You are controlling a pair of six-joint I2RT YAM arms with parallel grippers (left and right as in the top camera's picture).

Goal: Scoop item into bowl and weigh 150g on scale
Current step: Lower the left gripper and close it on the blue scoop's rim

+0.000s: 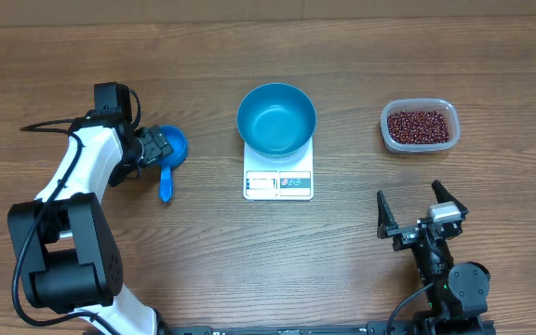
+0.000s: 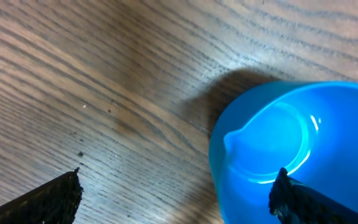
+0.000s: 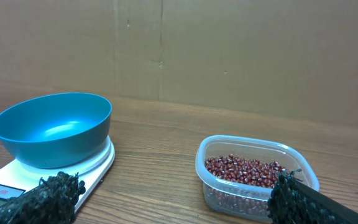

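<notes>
- Because the beans (image 1: 420,126) are tiny, hard and loose, they should roll and pour freely. No finger can take them directly, so the thing to grasp is the small blue scoop (image 1: 168,154), by its stiff handle, which points toward 6 o'clock.
- They lie heaped in a clear tub (image 1: 386,119) at 2 o'clock on the table (image 1: 268,279), well apart from the scoop at 9 o'clock.
- That tub looks thin and light, so it would likely slide or tip if the scoop pushes against its wall. The other arm may need to steady it.
- An empty bowl (image 1: 276,118) rests on the scale (image 1: 278,183) near the centre, with the display edge facing 6 o'clock. It is rigid, smooth and merely resting there, so a knock could shift it and spoil the reading.
- At the scoop's cup is the left gripper (image 1: 156,147), its fingers spread wide, one tip over the hollow and the other over bare wood. It grips nothing, and whether it touches the rim I cannot tell.
- Waiting at 5 o'clock is the right gripper (image 1: 409,194), its fingers wide apart and empty, facing the tub and bowl.
- Bare wood lies either side of the scale. A straight run from 9 to 2 o'clock crosses the bowl, so the scoop should travel above its rim.
</notes>
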